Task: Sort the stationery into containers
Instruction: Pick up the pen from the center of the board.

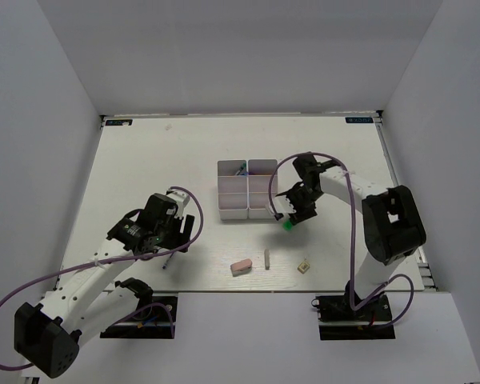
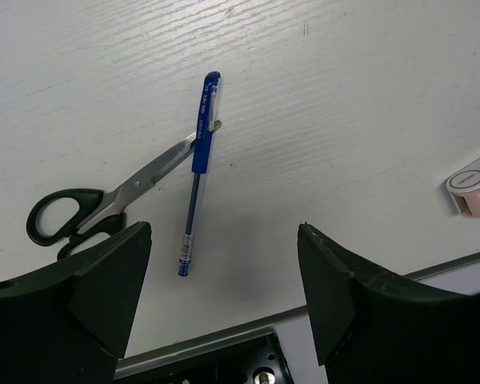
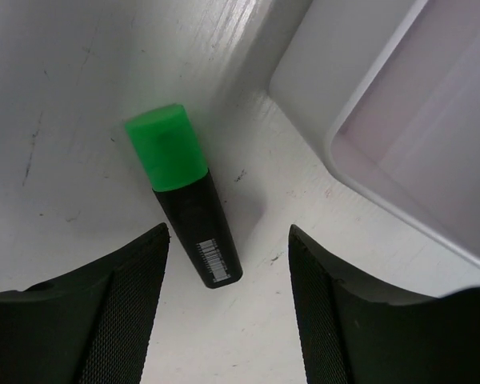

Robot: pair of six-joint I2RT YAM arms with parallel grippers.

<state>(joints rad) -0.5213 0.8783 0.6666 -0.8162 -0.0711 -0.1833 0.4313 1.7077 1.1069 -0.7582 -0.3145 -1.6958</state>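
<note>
We log left gripper spread wide, empty, above blue pen crossing scissors blade tip on bench. Right gripper spread wide, empty, over green highlighter lying just beside tray corner. Pink eraser near front edge.

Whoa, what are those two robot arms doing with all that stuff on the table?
They are sorting stationery into the white tray. The right gripper is open over a green highlighter lying beside the tray, not gripping it yet. The left gripper is open above a blue pen that crosses the scissors at the blades. A pink eraser, a small grey stick and a tiny tan piece lie loose near the table's front edge.
</note>
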